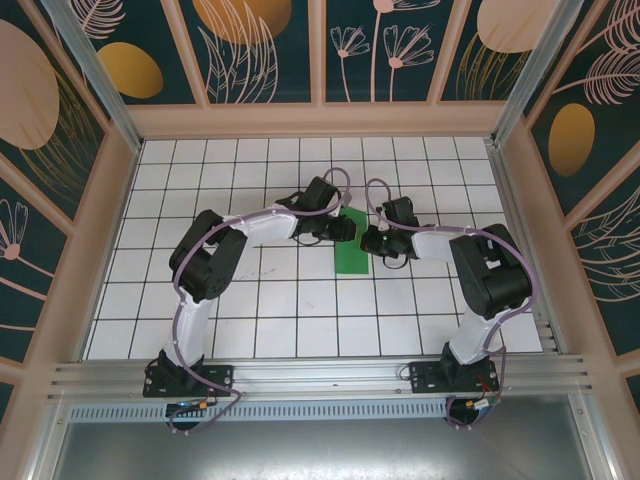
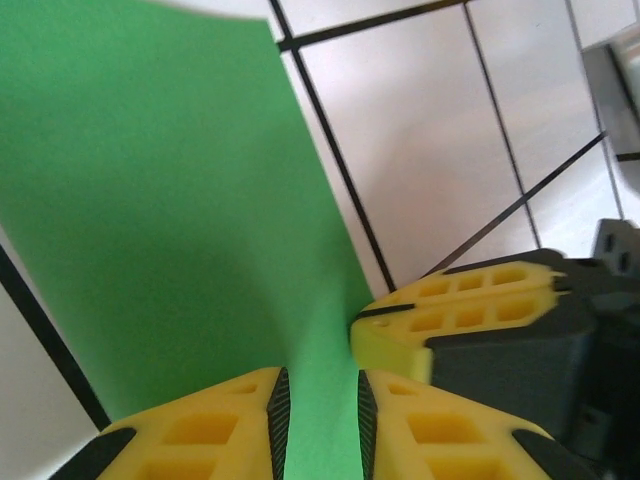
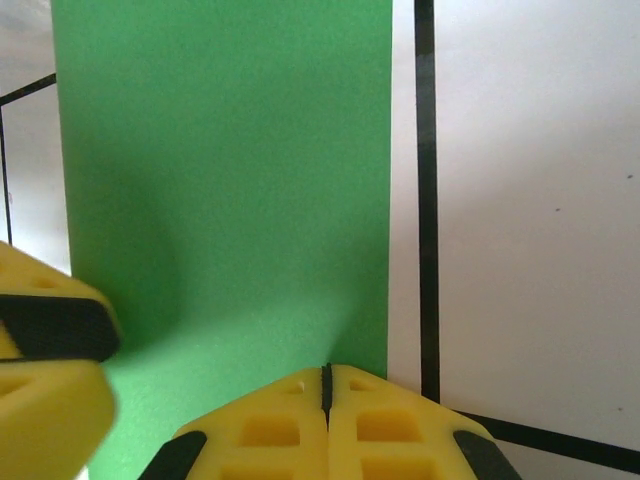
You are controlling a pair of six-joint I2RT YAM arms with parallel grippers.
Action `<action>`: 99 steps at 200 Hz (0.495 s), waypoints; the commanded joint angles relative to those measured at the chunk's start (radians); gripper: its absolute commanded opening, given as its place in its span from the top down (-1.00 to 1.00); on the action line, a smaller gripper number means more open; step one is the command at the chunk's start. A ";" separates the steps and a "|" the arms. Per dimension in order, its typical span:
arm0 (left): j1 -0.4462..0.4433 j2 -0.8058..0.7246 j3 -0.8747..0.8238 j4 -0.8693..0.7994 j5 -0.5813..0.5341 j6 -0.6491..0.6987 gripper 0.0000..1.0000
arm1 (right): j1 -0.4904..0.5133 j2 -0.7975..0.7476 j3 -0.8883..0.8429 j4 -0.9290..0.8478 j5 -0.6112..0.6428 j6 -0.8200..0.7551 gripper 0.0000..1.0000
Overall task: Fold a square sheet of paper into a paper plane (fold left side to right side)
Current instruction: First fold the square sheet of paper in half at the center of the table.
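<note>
The green sheet of paper [image 1: 352,258] lies flat on the white tiles as a folded strip, about one tile wide and two long. My left gripper [image 1: 352,230] hovers at its far end. In the left wrist view the gripper [image 2: 318,385] stands open by a narrow gap, and the paper [image 2: 170,200] shows through it. My right gripper [image 1: 368,243] is at the strip's right edge. In the right wrist view the gripper [image 3: 326,372] is shut, pads together, with its tip on the paper [image 3: 230,180]. The two grippers' fingertips almost touch: the right fingers [image 2: 460,305] sit just right of the left jaws.
The table [image 1: 250,310] is white tile with black grid lines, boxed in by pinkish walls [image 1: 110,200] on three sides. An aluminium rail [image 1: 320,375] runs along the near edge by both arm bases. Open tiles lie left, right and in front of the paper.
</note>
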 commanded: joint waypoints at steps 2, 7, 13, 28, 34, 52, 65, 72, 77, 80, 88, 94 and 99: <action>0.001 0.027 -0.018 0.003 0.000 0.001 0.44 | 0.020 0.043 -0.033 -0.122 0.044 -0.022 1.00; 0.000 0.029 -0.021 0.000 -0.011 0.003 0.44 | 0.020 0.042 -0.033 -0.123 0.046 -0.023 1.00; 0.001 0.032 -0.024 -0.006 -0.021 0.005 0.45 | 0.021 0.040 -0.034 -0.126 0.047 -0.023 1.00; 0.000 0.037 -0.034 -0.012 -0.043 0.011 0.45 | 0.020 0.038 -0.035 -0.134 0.052 -0.027 1.00; 0.001 0.037 -0.040 -0.012 -0.049 0.010 0.46 | 0.021 0.038 -0.033 -0.136 0.054 -0.029 1.00; 0.000 0.037 -0.053 -0.017 -0.071 0.014 0.46 | 0.019 0.039 -0.033 -0.147 0.062 -0.035 1.00; 0.001 0.034 -0.065 -0.019 -0.088 0.017 0.47 | 0.019 0.039 -0.033 -0.152 0.065 -0.037 1.00; 0.001 0.031 -0.073 -0.019 -0.093 0.019 0.47 | 0.019 0.039 -0.033 -0.155 0.066 -0.039 1.00; 0.002 0.030 -0.079 -0.018 -0.094 0.019 0.48 | 0.020 0.038 -0.033 -0.158 0.066 -0.040 1.00; 0.003 0.028 -0.082 -0.017 -0.094 0.020 0.48 | 0.019 0.038 -0.033 -0.157 0.067 -0.040 1.00; 0.006 0.023 -0.096 -0.013 -0.092 0.019 0.48 | 0.019 0.038 -0.033 -0.161 0.068 -0.042 1.00; 0.008 0.018 -0.105 -0.010 -0.092 0.019 0.48 | 0.019 0.039 -0.034 -0.164 0.069 -0.042 1.00; 0.010 0.012 -0.115 -0.008 -0.091 0.019 0.48 | 0.019 0.038 -0.035 -0.163 0.070 -0.044 1.00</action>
